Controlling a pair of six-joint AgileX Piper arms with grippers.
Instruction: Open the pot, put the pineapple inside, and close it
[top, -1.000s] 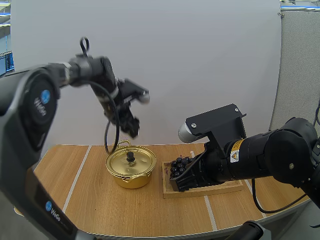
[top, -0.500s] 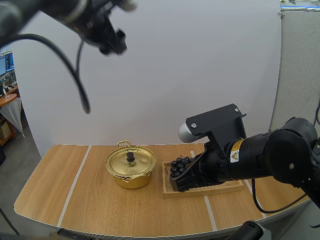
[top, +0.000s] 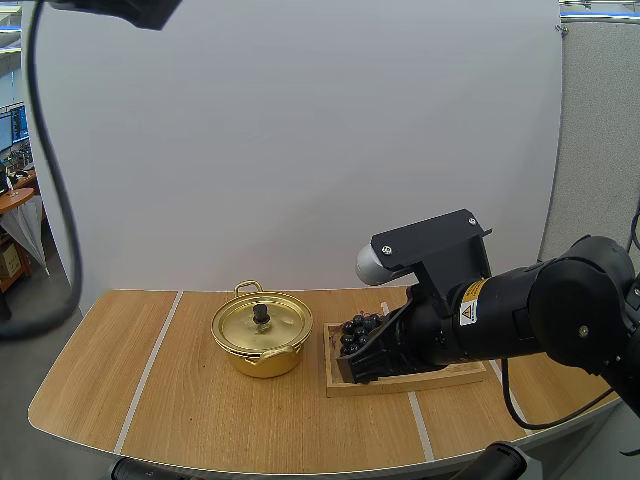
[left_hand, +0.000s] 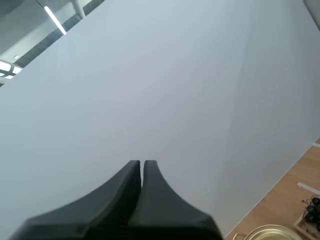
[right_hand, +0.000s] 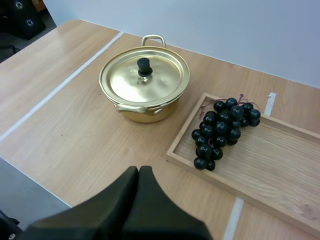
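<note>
Pot (right_hand: 145, 85) lidded; right wrist view shows the grapes (right_hand: 222, 131) whole.

Gold pot (right_hand: 145, 114) — black grapes (right_hand: 222, 130)

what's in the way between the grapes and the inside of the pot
The lid sits on the pot, closing it. Nothing else stands between the grapes on the wooden tray and the pot.

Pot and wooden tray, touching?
Apart. The right wrist view shows a strip of bare table between the pot and the nearest edge of the wooden tray.
</note>
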